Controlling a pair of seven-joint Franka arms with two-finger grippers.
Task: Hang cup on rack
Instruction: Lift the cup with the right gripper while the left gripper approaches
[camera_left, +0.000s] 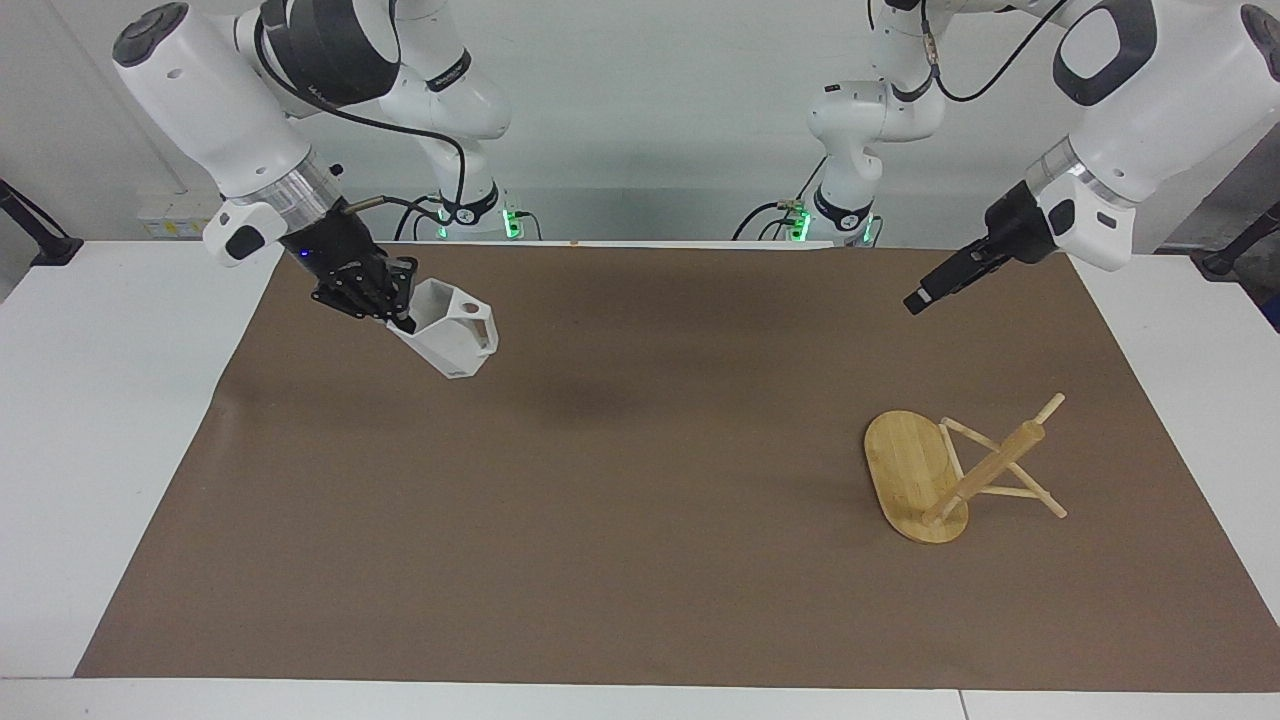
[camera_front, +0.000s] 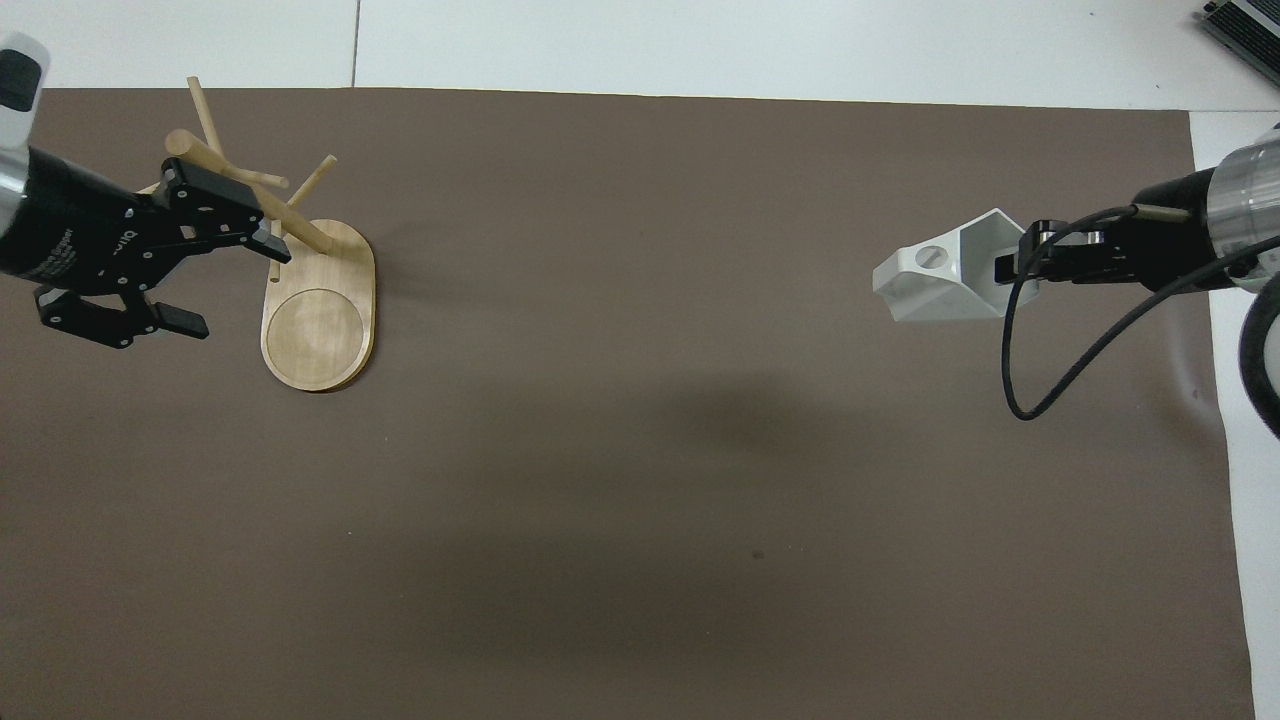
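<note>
The white faceted cup (camera_left: 455, 340) (camera_front: 940, 285) hangs tilted in the air, mouth toward the right arm, its pierced handle on top. My right gripper (camera_left: 398, 312) (camera_front: 1012, 266) is shut on the cup's rim, over the mat at the right arm's end. The bamboo rack (camera_left: 915, 485) (camera_front: 318, 305) stands on its oval base at the left arm's end, with its post (camera_left: 990, 468) and thin pegs bare. My left gripper (camera_left: 915, 302) (camera_front: 230, 290) is open and holds nothing. It hangs above the mat beside the rack, and in the overhead view one finger covers part of the pegs.
A brown mat (camera_left: 640, 500) covers most of the white table (camera_left: 100, 400). Both arm bases stand at the robots' edge of the table.
</note>
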